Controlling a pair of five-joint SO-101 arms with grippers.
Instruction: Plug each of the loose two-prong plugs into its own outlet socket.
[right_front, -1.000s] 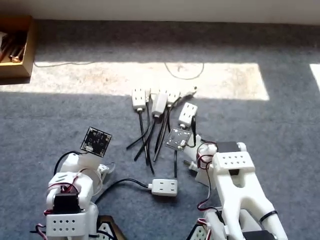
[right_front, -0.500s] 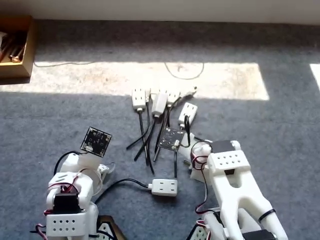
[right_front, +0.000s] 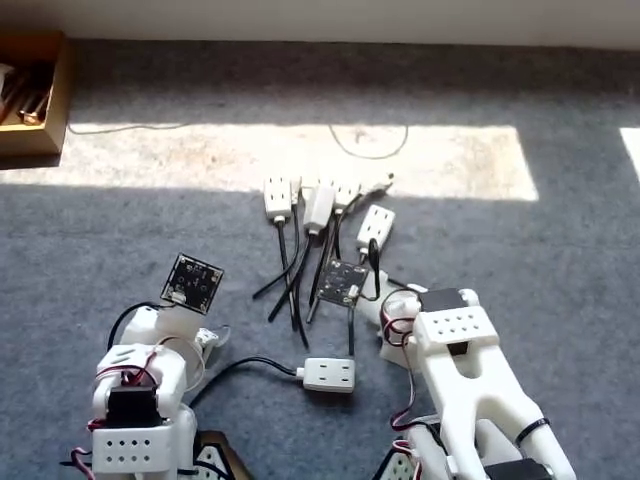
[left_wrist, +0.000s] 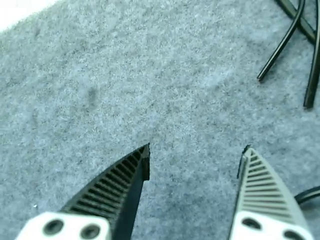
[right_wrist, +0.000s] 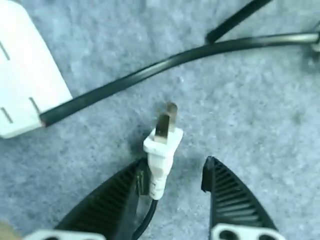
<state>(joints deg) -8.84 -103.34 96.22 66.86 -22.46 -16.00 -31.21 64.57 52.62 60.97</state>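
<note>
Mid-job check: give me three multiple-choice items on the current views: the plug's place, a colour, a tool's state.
1. The white plug lies: A plugged into a socket; B between the jaws of the right tool; C under the left arm.
2. Its cord is: A red; B white; C black.
3. The left tool is: A open over the carpet; B shut on a plug; C shut on a cord.
Key: B, the right wrist view shows it between spread jaws; C, a black cord leaves its back; A, its jaws stand apart, gripping nothing.
</note>
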